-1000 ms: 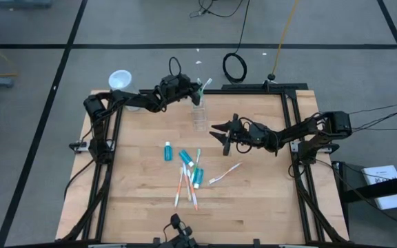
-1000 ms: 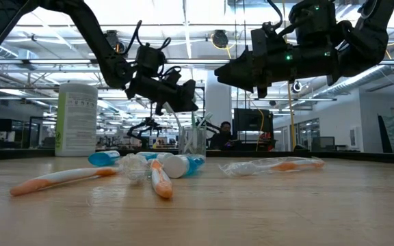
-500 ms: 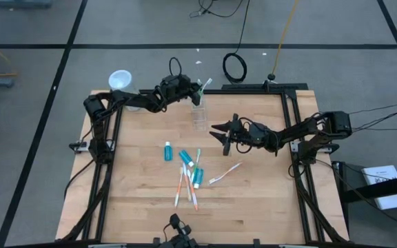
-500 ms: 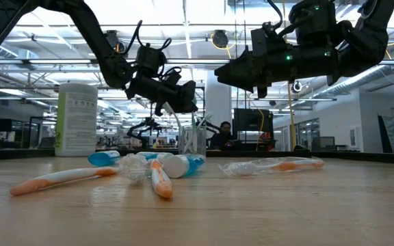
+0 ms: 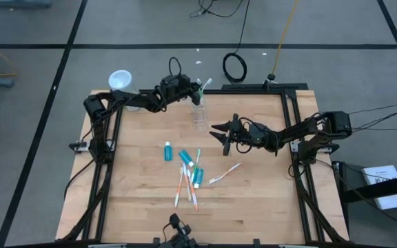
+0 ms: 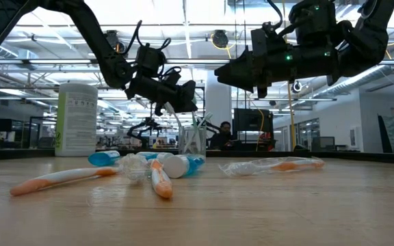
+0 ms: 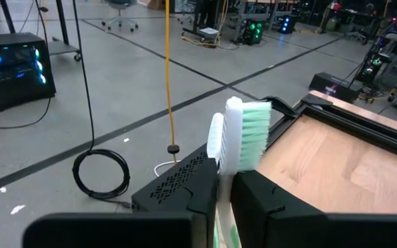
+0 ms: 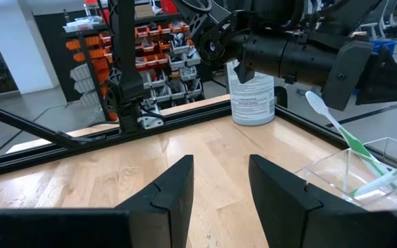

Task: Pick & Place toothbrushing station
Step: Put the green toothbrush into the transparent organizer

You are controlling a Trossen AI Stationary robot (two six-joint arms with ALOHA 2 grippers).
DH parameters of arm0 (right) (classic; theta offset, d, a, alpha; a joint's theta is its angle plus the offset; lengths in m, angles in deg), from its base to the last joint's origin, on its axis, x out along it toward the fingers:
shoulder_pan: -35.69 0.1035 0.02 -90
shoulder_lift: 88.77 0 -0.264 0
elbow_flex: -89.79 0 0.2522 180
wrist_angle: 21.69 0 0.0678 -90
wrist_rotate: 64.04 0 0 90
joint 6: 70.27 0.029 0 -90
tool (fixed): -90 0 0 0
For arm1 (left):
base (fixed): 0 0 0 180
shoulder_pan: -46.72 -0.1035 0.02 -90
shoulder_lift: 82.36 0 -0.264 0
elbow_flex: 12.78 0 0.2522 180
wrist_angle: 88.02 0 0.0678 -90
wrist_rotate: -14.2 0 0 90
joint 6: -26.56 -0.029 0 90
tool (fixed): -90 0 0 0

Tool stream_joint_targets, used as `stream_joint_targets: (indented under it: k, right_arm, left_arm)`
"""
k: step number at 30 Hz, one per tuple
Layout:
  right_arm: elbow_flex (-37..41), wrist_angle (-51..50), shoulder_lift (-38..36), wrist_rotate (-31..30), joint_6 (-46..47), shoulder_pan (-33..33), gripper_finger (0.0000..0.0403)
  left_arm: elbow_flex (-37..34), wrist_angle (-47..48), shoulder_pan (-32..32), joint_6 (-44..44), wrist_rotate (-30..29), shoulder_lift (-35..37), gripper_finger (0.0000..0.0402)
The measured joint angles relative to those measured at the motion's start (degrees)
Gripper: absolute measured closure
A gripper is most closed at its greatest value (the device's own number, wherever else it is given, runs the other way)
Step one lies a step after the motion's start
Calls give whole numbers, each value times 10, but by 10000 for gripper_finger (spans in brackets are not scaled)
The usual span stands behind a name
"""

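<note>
The clear plastic cup (image 5: 198,116) stands near the table's far edge, with green-and-white toothbrushes in it (image 8: 381,180). My left gripper (image 5: 193,95) is just above the cup, shut on a white toothbrush with green bristles (image 7: 252,132). My right gripper (image 5: 220,132) hovers open and empty to the right of the cup, above the table. Several orange-accented toothbrushes (image 5: 185,187), a green one (image 5: 198,154) and blue bottles lie flat mid-table. My left gripper pinches the toothbrush's neck (image 7: 225,180) between its two fingers, just below the head. The bristled head sticks out beyond the fingertips. The brush slants, head up, and its handle (image 8: 355,143) runs down into the clear cup (image 8: 364,172).
A white canister with green print (image 5: 120,80) stands at the far left corner, and shows in the low view (image 6: 76,119). A toothbrush in clear wrapping (image 5: 225,172) lies right of the pile. The near part of the table is bare wood.
</note>
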Motion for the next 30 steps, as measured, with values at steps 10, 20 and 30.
stream_joint_targets:
  k: [10,20,30]
  right_arm:
    - [0,0,0,0,0,0,271]
    - [0,0,0,0,0,0,271]
    - [0,-3,0,0,0,0,271]
  left_arm:
    - [0,-1,0,1,-16,0,303]
    - [0,1,1,3,-31,10,189]
    - [0,38,1,0,-51,85,158]
